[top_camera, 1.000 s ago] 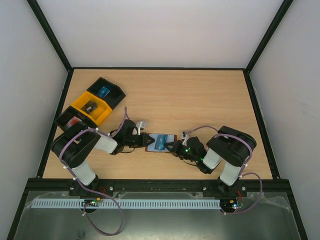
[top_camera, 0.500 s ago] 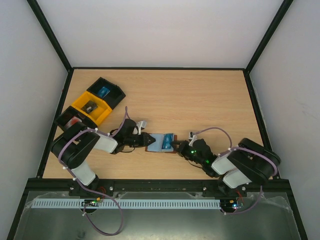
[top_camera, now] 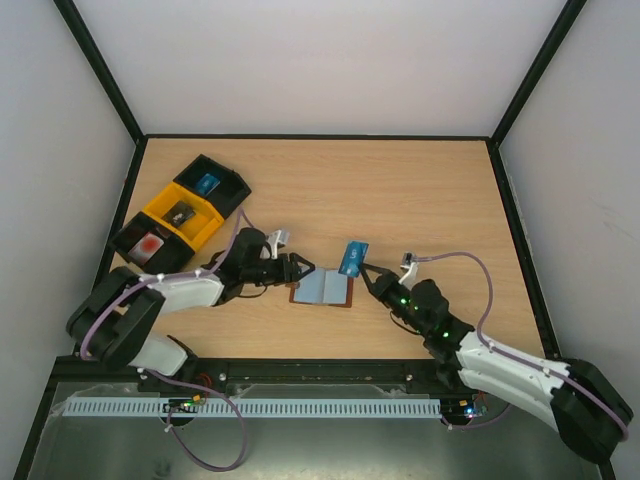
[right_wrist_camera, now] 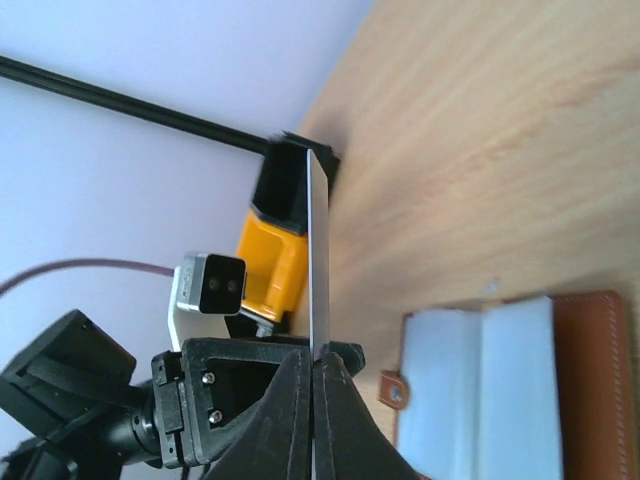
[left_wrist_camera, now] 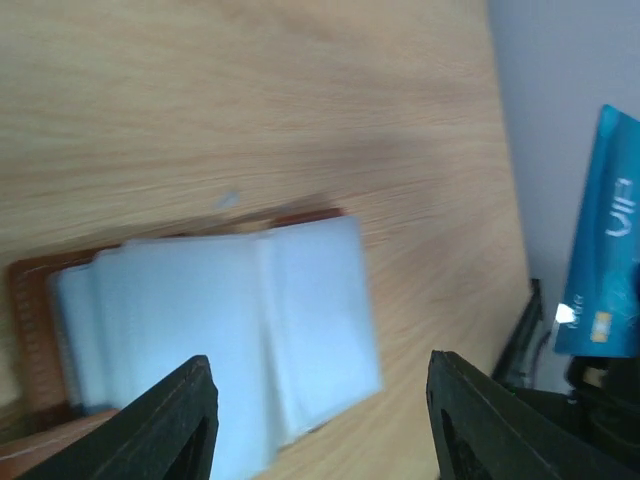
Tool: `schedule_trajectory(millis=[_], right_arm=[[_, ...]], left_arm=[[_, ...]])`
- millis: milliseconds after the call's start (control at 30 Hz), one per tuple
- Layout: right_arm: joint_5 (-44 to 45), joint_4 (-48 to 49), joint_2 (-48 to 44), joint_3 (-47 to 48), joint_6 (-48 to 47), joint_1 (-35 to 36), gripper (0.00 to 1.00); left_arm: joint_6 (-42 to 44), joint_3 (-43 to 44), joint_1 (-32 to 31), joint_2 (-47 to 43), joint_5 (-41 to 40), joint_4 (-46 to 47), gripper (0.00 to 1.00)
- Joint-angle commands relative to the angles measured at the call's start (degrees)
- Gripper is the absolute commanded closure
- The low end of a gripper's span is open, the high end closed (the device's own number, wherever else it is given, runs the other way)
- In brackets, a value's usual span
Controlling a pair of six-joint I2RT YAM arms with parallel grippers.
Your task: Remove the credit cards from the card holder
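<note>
The card holder point(top_camera: 322, 289) lies open on the table, brown leather with pale blue pockets facing up; in the left wrist view the card holder point(left_wrist_camera: 220, 330) sits just ahead of the jaws. My left gripper point(top_camera: 298, 268) hovers open at its left edge with nothing between the fingers point(left_wrist_camera: 170, 420). My right gripper point(top_camera: 366, 276) is shut on a blue credit card point(top_camera: 352, 258), held free above the holder's right end. The right wrist view shows that card point(right_wrist_camera: 318, 250) edge-on, pinched by the gripper point(right_wrist_camera: 314, 365). In the left wrist view the card point(left_wrist_camera: 605, 250) hangs at the right.
Three bins stand in a row at the back left: a black one point(top_camera: 212, 183) with a blue item, a yellow one point(top_camera: 183, 215), and a black one point(top_camera: 148, 244) with something red. A black frame rail point(top_camera: 320, 366) borders the near edge.
The right gripper has pulled the blue card out of the holder and raised it toward the right. The left gripper has opened, letting go of the holder's left edge.
</note>
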Motion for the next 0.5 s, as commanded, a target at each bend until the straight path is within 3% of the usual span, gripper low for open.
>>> schedule_trajectory(millis=[0,100,233,467], right_arm=[[5.0,-6.4,-7.7,1.1,-0.5,-0.2,0.98],[5.1,-5.4,-9.1,1.9,0.2,-0.2,0.98],[3.1,-1.6,-6.3,2.5,0.9,-0.2,0.98],[1.1,11.0,4.0,5.0,4.7,0.0,0.98]], left_arm=[[-4.9,1.2,0.0,-6.2,3.5,0.9,0.39],[-11.8,-0.7,0.0,-8.8,5.4,8.5,0.33],[-25.5,-6.9,-0.8,-9.5,7.0,26.7,0.28],[-42.8,-11.9,-4.5,-2.4,3.4,53.3,0.22]])
